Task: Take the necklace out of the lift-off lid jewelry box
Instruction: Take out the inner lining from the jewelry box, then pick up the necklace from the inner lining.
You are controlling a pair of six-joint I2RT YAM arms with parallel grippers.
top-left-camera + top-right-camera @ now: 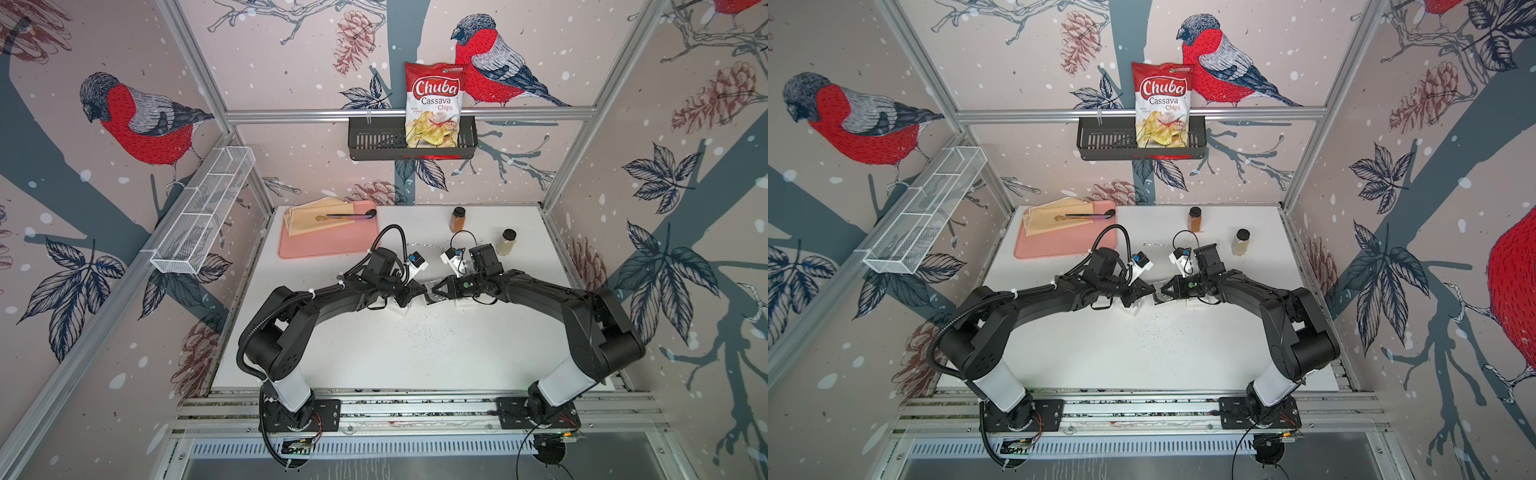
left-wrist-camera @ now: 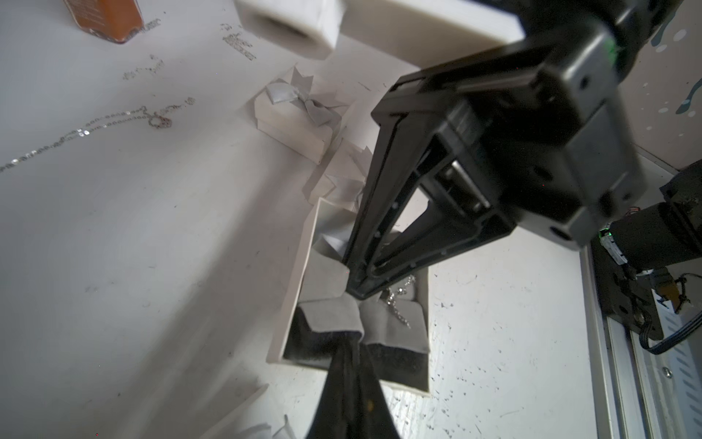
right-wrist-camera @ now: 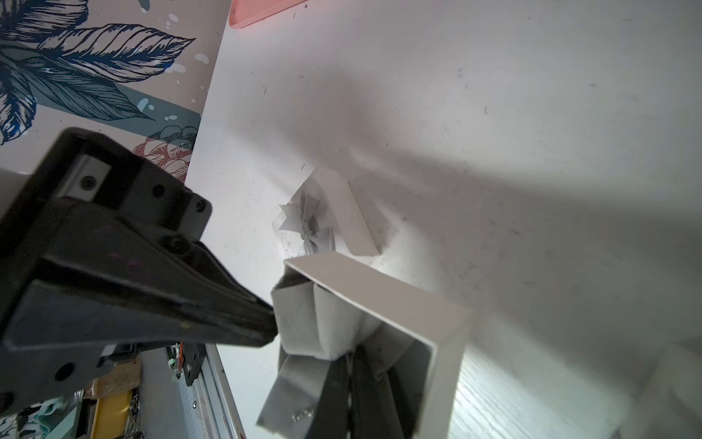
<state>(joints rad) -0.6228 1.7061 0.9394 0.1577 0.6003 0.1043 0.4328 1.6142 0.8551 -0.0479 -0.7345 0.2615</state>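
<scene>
Two shut pairs of fingers, left gripper (image 3: 267,327) and right gripper (image 2: 353,290), pinch the grey insert (image 2: 330,315) of one jewelry box (image 2: 299,273); one necklace (image 2: 397,304) lies on it, one chain (image 2: 114,125) on the worktop (image 2: 152,266).

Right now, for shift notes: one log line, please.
lid off, beside box | left gripper shut at grey insert | right gripper shut | necklace in box | second chain on table

This is a robot test cell in a lab. In a top view, silver aluminium frame bars (image 1: 291,114) box in walls of bird-and-pinecone printed wallpaper (image 1: 145,120). At lower centre, two black robot arms (image 1: 291,316) are bolted to a slotted metal rail (image 1: 415,409) edging a white tabletop (image 1: 415,353). At upper centre, a red-and-white cassava chips bag (image 1: 434,104) stands in a black slotted wall basket (image 1: 374,141).
</scene>
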